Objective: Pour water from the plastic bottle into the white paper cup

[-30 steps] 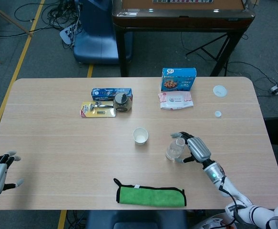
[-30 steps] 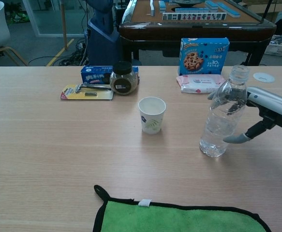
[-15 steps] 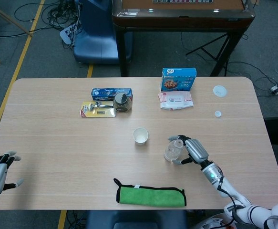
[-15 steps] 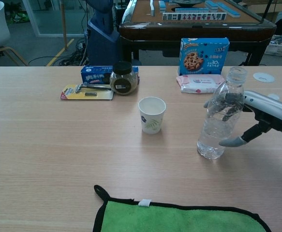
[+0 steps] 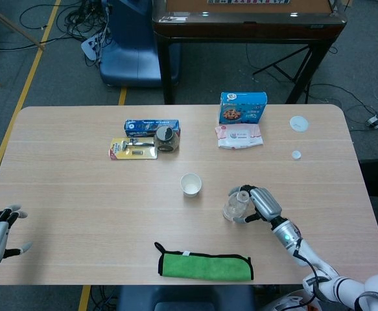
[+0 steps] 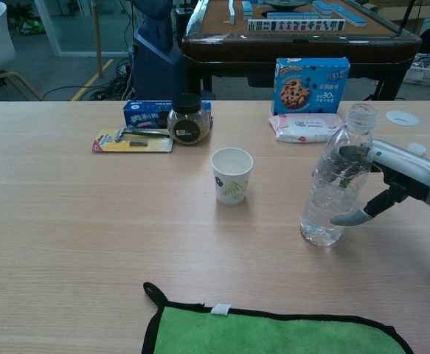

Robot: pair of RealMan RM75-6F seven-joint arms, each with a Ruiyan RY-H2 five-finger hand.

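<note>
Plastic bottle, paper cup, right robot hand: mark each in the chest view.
plastic bottle (image 6: 331, 193), chest view, on its clear body.
white paper cup (image 6: 231, 179), chest view, on its printed side wall.
right robot hand (image 6: 392, 177), chest view, on the grey back of the hand.

Landmark = paper cup (image 6: 231, 174), mid table (image 5: 78, 194). Bottle (image 6: 334, 188) to its right, w/ right hand (image 6: 392, 184) around it. Jar (image 6: 188, 119) + razor pack (image 6: 133, 139) behind-left. Cookie box (image 6: 311, 84) + wipes (image 6: 303, 126) behind-right. Cloth (image 6: 274, 330) in front, at near edge.

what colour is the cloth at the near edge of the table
Green with black edging and a small white tag, clearest in the chest view: cloth.
</note>
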